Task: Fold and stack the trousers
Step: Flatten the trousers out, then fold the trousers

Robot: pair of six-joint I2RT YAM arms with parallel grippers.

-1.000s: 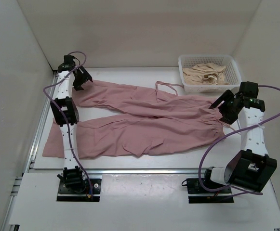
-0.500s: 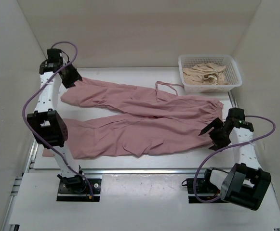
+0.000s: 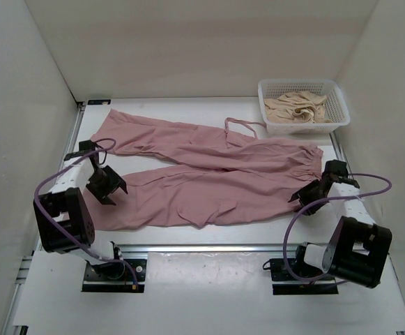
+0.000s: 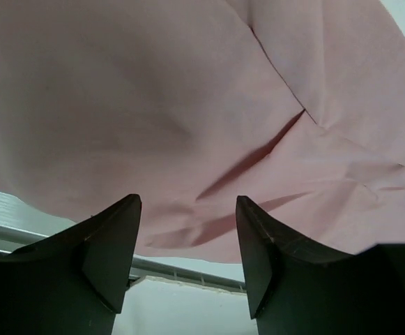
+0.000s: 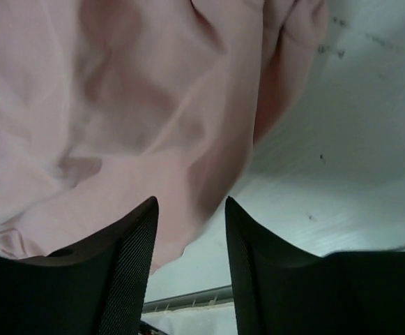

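Left end effector (image 3: 110, 188), right end effector (image 3: 301, 196) both parted, empty, over trousers (image 3: 209, 178); white basket (image 3: 307, 128) holds beige cloth (image 3: 296, 106).

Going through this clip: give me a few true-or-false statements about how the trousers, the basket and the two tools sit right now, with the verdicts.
1. The trousers lie spread flat, not yet folded. True.
2. The basket is empty. False: a beige cloth lies in it.
3. The left tool hangs over the leg end of the trousers, with its jaws apart. True.
4. The right tool is shut on the drawstring. False: its jaws stand open at the near corner of the waistband, and the drawstring lies on the far side.
5. The waistband is on the left arm's side. False: it is on the right.
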